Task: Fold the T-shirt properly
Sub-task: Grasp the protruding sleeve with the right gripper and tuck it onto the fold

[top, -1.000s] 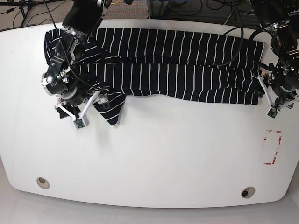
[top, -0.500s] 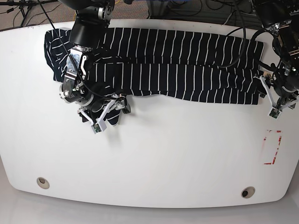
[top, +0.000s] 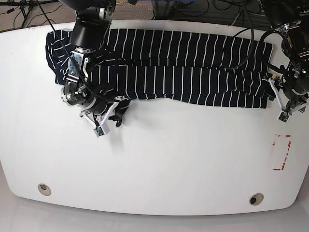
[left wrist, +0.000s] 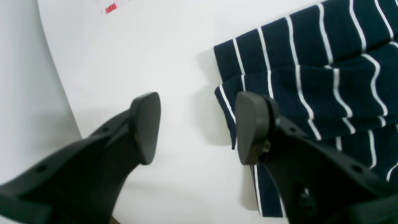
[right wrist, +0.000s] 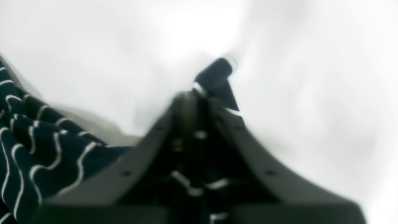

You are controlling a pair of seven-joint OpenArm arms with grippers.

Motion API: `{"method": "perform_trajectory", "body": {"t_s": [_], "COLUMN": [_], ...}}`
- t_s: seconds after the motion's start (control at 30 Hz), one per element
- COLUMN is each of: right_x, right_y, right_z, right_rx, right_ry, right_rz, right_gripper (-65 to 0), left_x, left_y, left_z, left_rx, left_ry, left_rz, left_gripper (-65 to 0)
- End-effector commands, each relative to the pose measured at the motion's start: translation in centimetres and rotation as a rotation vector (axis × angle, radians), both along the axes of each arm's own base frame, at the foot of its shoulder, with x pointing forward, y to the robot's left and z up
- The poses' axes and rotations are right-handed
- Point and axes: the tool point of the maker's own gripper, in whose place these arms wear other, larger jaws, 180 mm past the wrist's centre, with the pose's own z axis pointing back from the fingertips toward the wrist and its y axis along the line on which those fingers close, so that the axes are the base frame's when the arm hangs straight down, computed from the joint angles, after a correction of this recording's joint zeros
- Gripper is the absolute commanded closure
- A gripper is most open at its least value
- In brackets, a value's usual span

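The T-shirt (top: pixel 183 72), dark navy with thin white stripes, lies stretched across the far part of the white table (top: pixel 169 164). My right gripper (top: pixel 107 122) is at its near left corner, shut on a bunch of the fabric. In the blurred right wrist view a tip of cloth (right wrist: pixel 215 77) sticks out past the closed gripper (right wrist: pixel 199 96). My left gripper (top: pixel 291 110) is open beside the shirt's right end. In the left wrist view the gripper (left wrist: pixel 197 127) has one finger (left wrist: pixel 248 124) over the shirt's edge (left wrist: pixel 311 77) and the other over bare table.
A red marking (top: pixel 282 152) is on the table near the right edge, also in the left wrist view (left wrist: pixel 110 7). Two round holes (top: pixel 44 188) (top: pixel 256 198) sit near the front edge. Cables lie beyond the far edge.
My right gripper moved right along the shirt's near edge, closed on the loose flap and gathered it in. The flap no longer lies spread out. The left arm has hardly moved.
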Motion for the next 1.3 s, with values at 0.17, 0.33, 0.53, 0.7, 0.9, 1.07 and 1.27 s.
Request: {"method": "perform_trajectory", "body": {"t_s": [0.17,0.33,0.53,0.7,0.9,1.07,1.27], "right_x": [1.5,0.3,-1.9,-4.6,-7.3,-9.6,-11.6], "right_y": [-0.9,-0.5,0.6,2.1,3.5,3.9,3.9], "right_z": [6.2,9.3,11.9,12.3,11.6,11.0,10.3], "right_rx": [-0.067,-0.099,-0.061,0.019,0.146,0.25,0.301], "right_ry": [-0.16,-0.211,-0.255,-0.246,-0.209,-0.174,-0.132], "right_rz": [-0.002,0.002,0.035,0.078,0.102,0.113,0.133], "right_gripper": [-1.4,-1.4,-1.4,-1.4,-1.4,-1.7,-1.9], "left_x": [1.1,1.4,1.4,1.4,1.3,1.2,1.1], "left_y": [0.3,0.4,0.3,0.3,0.4,0.4,0.4], "left_z": [1.7,1.9,1.9,1.8,1.7,1.6,1.5], "left_rx": [0.018,0.017,0.017,0.016,0.017,0.016,0.016], "left_ry": [-0.054,-0.062,-0.061,-0.06,-0.057,-0.053,-0.05], "left_rz": [-0.007,-0.005,-0.006,-0.006,-0.005,-0.005,-0.005], "left_gripper": [-36.0,-36.0,-36.0,-36.0,-36.0,-36.0,-36.0]}}
